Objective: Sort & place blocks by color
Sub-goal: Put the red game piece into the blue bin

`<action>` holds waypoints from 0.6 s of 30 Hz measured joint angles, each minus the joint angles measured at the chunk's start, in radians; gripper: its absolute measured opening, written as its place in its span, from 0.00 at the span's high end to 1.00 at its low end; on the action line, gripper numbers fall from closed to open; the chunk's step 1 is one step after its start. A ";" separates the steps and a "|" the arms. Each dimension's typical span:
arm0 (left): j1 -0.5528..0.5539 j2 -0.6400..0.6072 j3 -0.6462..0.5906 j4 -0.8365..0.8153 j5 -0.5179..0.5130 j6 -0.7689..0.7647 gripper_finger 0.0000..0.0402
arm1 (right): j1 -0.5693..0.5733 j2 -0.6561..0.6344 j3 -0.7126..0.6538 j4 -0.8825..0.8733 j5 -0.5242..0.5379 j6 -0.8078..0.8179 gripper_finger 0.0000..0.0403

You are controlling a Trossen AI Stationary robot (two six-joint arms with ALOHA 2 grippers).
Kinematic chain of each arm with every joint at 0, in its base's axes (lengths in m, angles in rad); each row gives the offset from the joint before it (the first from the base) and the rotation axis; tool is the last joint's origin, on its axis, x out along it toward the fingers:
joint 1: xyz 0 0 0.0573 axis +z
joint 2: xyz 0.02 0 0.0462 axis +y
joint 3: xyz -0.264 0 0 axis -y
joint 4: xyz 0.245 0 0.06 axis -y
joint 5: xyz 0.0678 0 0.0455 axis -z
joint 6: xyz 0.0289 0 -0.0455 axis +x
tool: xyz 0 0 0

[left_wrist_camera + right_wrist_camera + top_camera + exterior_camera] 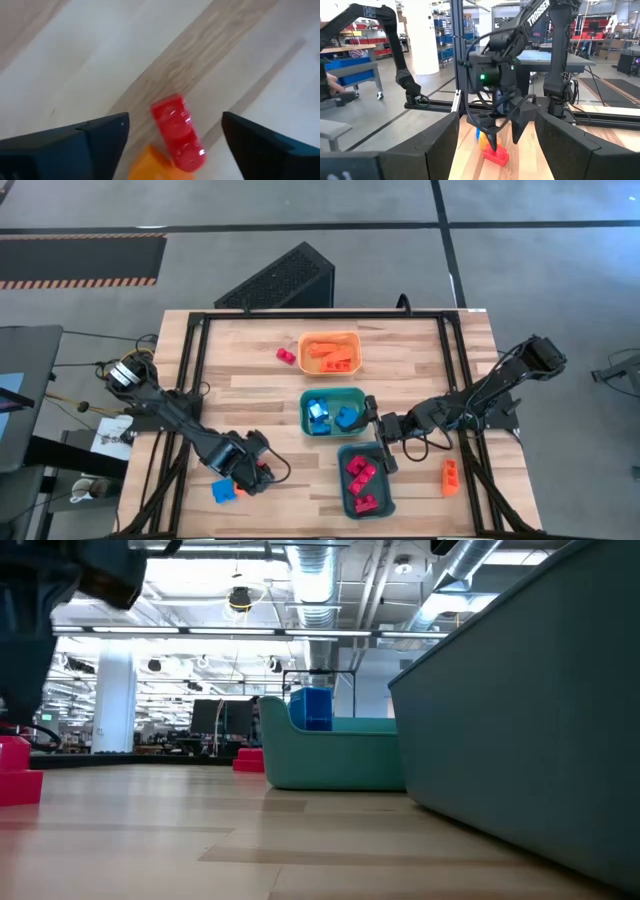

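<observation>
Blocks are mostly sorted: orange ones in the orange tray (330,352), blue in the green tray (333,412), red in the teal tray (365,479), w/ strays left on the desk (250,380) — a red block (287,356) by the orange tray, an orange block (450,477) at the right edge, plus blue block (223,491), another red block (178,132) and an orange piece (152,166) by the left tool (175,142). Left tool hangs low w/ fingers spread wide astride that red block, gripping nothing; right tool (384,442) sits betw. green and teal trays, fingers apart, empty. Only writing: "TROSSEN" on the left arm, seen in right wrist view.
</observation>
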 joint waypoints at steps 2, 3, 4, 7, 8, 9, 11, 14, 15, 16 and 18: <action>-0.002 0.000 -0.024 0.002 0.017 -0.037 0.21 | 0.000 0.000 0.000 0.000 0.000 0.000 0.30; -0.004 0.000 -0.032 0.005 0.020 -0.052 0.19 | 0.000 0.000 0.000 -0.001 0.000 0.000 0.30; -0.004 0.000 -0.041 0.015 0.028 -0.061 0.18 | 0.000 0.000 0.000 -0.001 0.000 0.000 0.30; -0.004 0.000 -0.074 0.066 0.042 -0.068 0.17 | 0.000 0.000 0.000 -0.001 0.000 0.000 0.30; -0.004 0.000 -0.082 0.094 0.046 -0.068 0.17 | 0.000 0.000 0.000 -0.001 0.000 0.000 0.30; -0.004 0.000 -0.087 0.115 0.053 -0.063 0.17 | 0.000 0.000 0.000 -0.001 0.000 -0.001 0.30; -0.004 0.000 -0.089 0.125 0.056 -0.059 0.17 | -0.001 0.000 0.000 -0.001 0.000 -0.001 0.30; -0.004 0.000 -0.090 0.119 0.056 -0.060 0.17 | -0.001 0.000 0.000 -0.001 0.009 -0.002 0.30; -0.004 0.000 -0.090 0.114 0.056 -0.064 0.17 | -0.001 0.000 0.000 -0.001 0.018 -0.002 0.30; -0.004 0.004 -0.090 0.111 0.056 -0.068 0.17 | -0.001 0.000 0.000 -0.002 0.024 -0.003 0.30; -0.003 0.016 -0.092 0.110 0.069 -0.071 0.17 | -0.001 0.000 0.000 -0.002 0.026 -0.004 0.30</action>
